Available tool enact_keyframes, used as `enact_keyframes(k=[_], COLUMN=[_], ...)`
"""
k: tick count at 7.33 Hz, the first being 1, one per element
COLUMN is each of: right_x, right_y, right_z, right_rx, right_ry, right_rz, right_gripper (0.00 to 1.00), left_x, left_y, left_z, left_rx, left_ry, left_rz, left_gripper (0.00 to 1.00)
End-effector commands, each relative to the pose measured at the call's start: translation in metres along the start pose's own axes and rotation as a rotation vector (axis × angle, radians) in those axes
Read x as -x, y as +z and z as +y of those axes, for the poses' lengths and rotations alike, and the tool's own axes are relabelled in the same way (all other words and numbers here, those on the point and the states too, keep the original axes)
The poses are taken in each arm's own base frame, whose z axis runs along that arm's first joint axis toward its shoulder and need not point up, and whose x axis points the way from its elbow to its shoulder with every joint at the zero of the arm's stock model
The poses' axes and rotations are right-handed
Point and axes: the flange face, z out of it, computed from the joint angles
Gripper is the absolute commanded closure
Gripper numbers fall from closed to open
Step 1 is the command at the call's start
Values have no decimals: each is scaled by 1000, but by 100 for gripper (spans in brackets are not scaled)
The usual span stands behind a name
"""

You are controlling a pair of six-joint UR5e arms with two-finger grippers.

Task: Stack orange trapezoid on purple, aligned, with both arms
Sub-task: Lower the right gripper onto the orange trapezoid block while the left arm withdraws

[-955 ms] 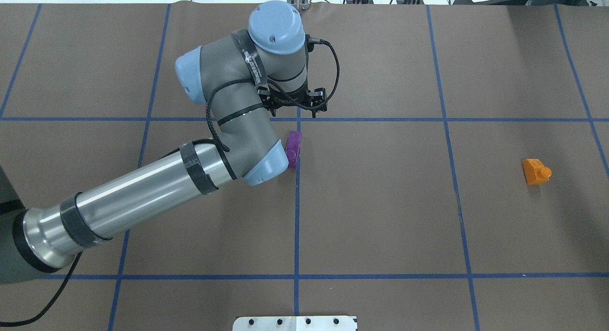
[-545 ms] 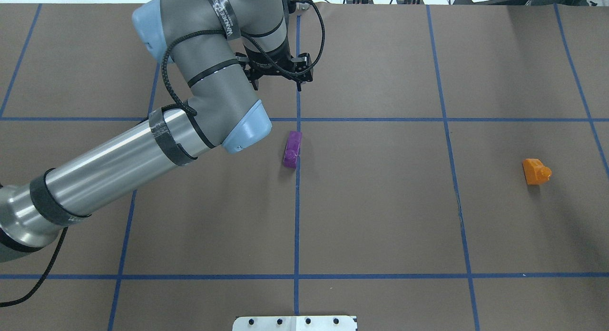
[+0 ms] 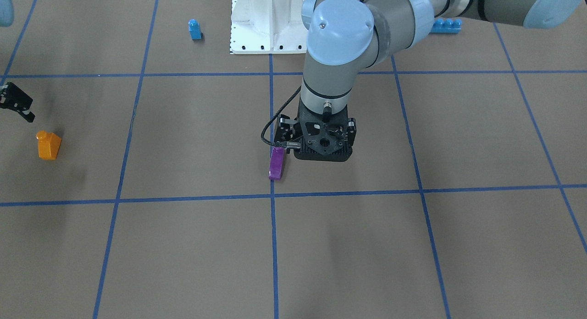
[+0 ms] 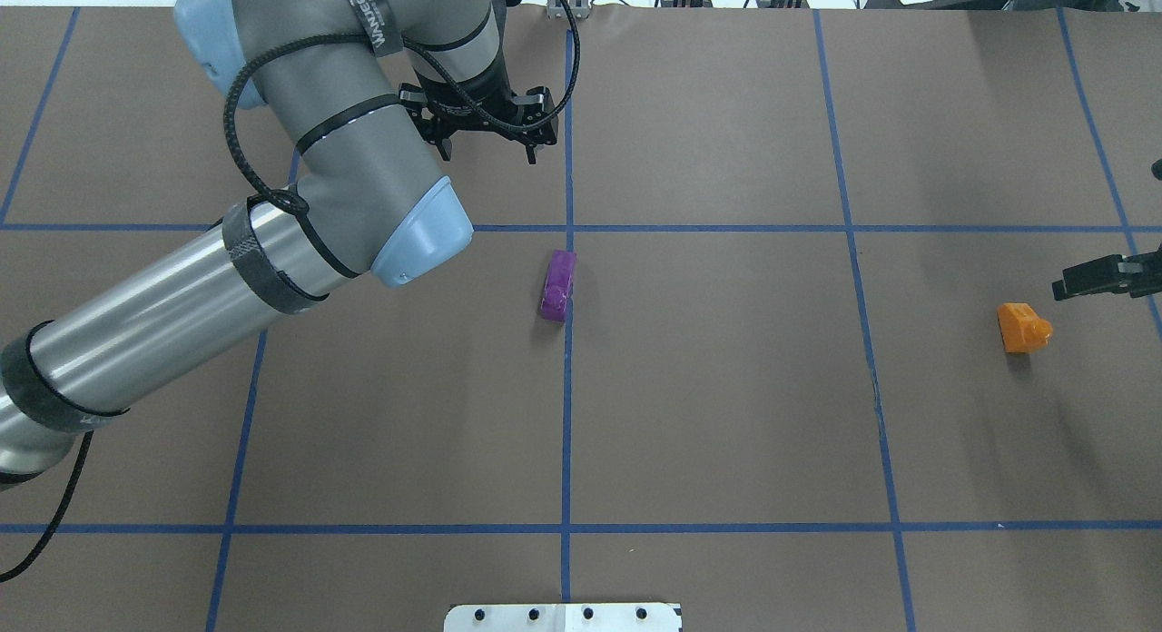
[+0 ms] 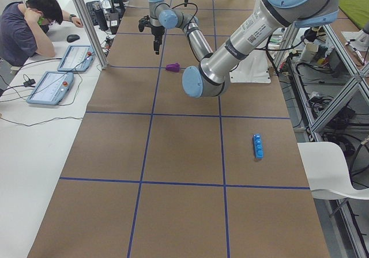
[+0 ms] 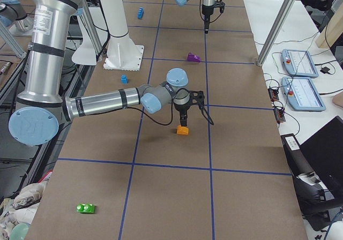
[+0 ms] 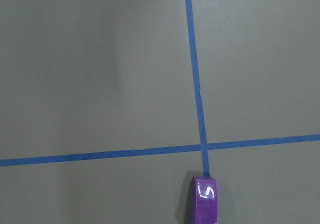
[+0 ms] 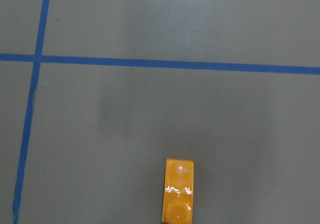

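Left pincer [image 4: 487,149] is open and empty, clear of purple [image 4: 557,285]. Right pincer [image 4: 1103,278], can't tell how open, hovers by orange trapezoid [image 4: 1022,327], probably to grab it.

A brown table [image 4: 726,387] gridded with blue tape [image 4: 567,432] is pictured, with a purple block [image 4: 557,285] laid by the centre line, an orange trapezoid [image 4: 1022,327] well apart, and a small blue block [image 3: 195,29] and a long blue brick [image 5: 258,146] set either side of the white robot base [image 3: 268,21].

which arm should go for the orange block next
Right. The right gripper hovers close to the orange trapezoid at the table's right end. The left gripper is far across the table, near the purple block, so it would face a long reach.
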Motion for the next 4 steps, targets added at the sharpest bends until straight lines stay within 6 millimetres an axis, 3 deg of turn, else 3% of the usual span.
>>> enact_keyframes(k=[1,4], right_x=[8,-1], right_y=[40,100], right_z=[-2,-5], right_rx=[50,90], right_ry=[-20,-53], right_rz=[13,20], right_gripper=[0,0], left_x=[7,10], left_y=[4,10], left_z=[0,3], left_rx=[1,9], left_ry=[-5,-5], left_rz=[-7,-12], left_gripper=[1,0])
